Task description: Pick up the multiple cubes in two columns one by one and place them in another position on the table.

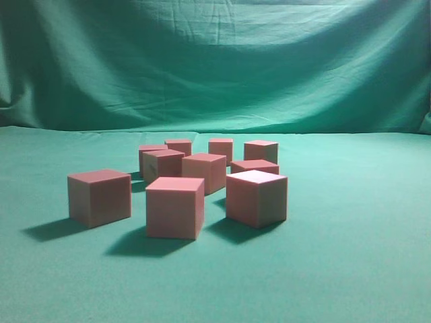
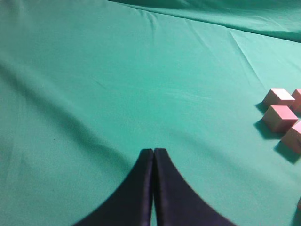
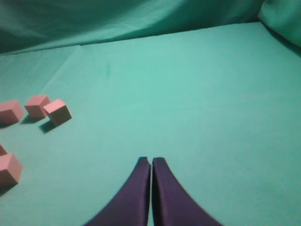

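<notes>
Several pinkish-red cubes (image 1: 175,207) stand in a loose cluster on the green cloth table (image 1: 350,269) in the exterior view. No gripper shows in that view. In the left wrist view my left gripper (image 2: 154,151) is shut and empty above bare cloth, with cubes (image 2: 280,117) far off at the right edge. In the right wrist view my right gripper (image 3: 151,161) is shut and empty above bare cloth, with cubes (image 3: 57,111) far off at the left edge.
A draped green cloth backdrop (image 1: 215,60) rises behind the table. Green cloth stretches wide to the left and right of the cube cluster. The backdrop's fold (image 3: 282,19) shows at the right wrist view's top right.
</notes>
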Controlling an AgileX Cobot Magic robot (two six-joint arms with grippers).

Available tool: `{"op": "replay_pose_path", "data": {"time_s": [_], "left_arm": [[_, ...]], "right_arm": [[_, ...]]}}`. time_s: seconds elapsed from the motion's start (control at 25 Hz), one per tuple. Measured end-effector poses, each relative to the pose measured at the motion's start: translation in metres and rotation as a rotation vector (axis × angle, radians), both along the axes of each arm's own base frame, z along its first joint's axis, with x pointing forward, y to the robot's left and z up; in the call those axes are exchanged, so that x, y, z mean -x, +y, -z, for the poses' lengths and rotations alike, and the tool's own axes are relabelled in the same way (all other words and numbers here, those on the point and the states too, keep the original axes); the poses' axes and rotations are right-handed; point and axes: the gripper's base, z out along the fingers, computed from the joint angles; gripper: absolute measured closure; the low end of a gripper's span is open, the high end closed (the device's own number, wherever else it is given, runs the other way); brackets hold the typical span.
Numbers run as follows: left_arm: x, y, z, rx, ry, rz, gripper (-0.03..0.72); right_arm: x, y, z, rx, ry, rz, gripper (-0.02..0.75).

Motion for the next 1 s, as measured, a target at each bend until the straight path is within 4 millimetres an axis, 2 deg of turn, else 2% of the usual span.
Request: {"op": "replay_pose_path", "data": {"time_s": [1.0], "left_arm": [[0.0000,0.0000,0.0000,0.000,0.000,0.000,0.688]], "right_arm": [[0.0015,0.0000,0.0036,0.006,0.048,-0.001,0.738]]}}
